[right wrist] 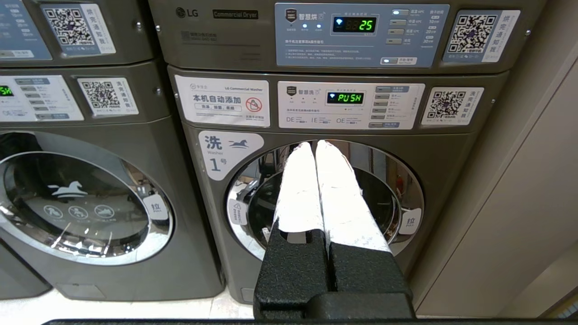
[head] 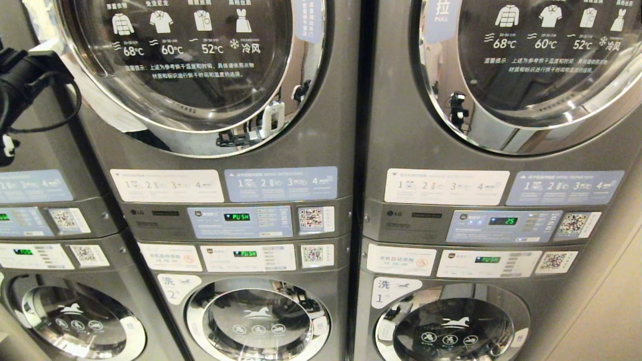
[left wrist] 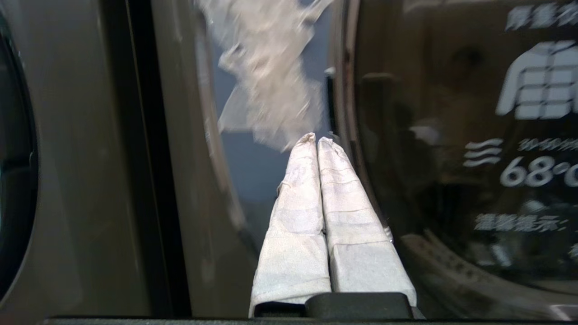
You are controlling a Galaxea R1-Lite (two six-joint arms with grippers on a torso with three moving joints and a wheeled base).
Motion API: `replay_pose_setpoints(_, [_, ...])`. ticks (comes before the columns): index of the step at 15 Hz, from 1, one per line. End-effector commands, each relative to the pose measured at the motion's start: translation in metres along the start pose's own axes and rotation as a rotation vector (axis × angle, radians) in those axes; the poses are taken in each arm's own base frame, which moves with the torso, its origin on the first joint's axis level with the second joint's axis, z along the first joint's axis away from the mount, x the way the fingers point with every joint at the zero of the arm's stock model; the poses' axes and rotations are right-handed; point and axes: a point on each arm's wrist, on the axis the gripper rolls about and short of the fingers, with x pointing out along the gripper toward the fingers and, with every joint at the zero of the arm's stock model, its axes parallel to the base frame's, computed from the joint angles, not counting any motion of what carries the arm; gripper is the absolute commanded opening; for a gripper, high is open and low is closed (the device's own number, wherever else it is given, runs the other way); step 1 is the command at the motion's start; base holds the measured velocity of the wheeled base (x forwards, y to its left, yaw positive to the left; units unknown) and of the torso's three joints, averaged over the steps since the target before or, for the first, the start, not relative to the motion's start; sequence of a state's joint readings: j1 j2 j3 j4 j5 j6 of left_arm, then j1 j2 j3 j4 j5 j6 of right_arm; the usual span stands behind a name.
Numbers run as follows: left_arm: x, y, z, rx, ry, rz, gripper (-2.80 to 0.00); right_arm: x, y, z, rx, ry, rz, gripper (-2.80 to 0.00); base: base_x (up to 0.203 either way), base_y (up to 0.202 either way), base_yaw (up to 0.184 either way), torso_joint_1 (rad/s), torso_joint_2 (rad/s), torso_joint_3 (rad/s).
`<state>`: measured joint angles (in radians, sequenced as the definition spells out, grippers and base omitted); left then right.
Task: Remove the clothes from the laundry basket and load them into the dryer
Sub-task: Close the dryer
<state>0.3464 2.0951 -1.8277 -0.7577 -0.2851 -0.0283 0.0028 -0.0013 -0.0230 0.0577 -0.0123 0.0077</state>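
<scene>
The dryers (head: pixel 321 150) are grey metal with chrome-ringed dark glass doors (head: pixel 185 60) printed in white. Beneath the doors, white and pale blue labels (head: pixel 223 184) sit above green-lit displays (head: pixel 236 216).

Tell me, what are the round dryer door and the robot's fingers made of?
The dryer door looks like dark glass inside a shiny chrome-like metal ring; it mirrors the room. The left gripper and right gripper have fingers wrapped in white, cloth-like tape, wrinkled and matte. What's underneath is hidden.
</scene>
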Motion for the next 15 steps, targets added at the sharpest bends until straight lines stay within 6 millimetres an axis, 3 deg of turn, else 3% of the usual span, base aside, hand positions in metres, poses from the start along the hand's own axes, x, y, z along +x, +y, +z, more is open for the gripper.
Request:
replay_pose_setpoints(1, [0.004, 0.002, -0.022, -0.012, 0.032, 0.001, -2.8, 0.0, 0.0, 0.0, 0.0, 0.0, -0.001, -2.8, 0.0, 0.0, 0.0, 0.0, 0.0, 0.0])
replay_pose_setpoints(8, [0.017, 0.004, -0.06, -0.024, 0.059, -0.064, -2.8, 0.0, 0.0, 0.0, 0.003, 0.0, -0.001, -2.8, 0.0, 0.0, 0.0, 0.0, 0.0, 0.0])
replay_pose_setpoints(15, [0.019, -0.001, -0.076, -0.04, 0.084, -0.127, -2.8, 0.0, 0.0, 0.0, 0.003, -0.001, -0.005, -2.8, 0.0, 0.0, 0.0, 0.0, 0.0, 0.0])
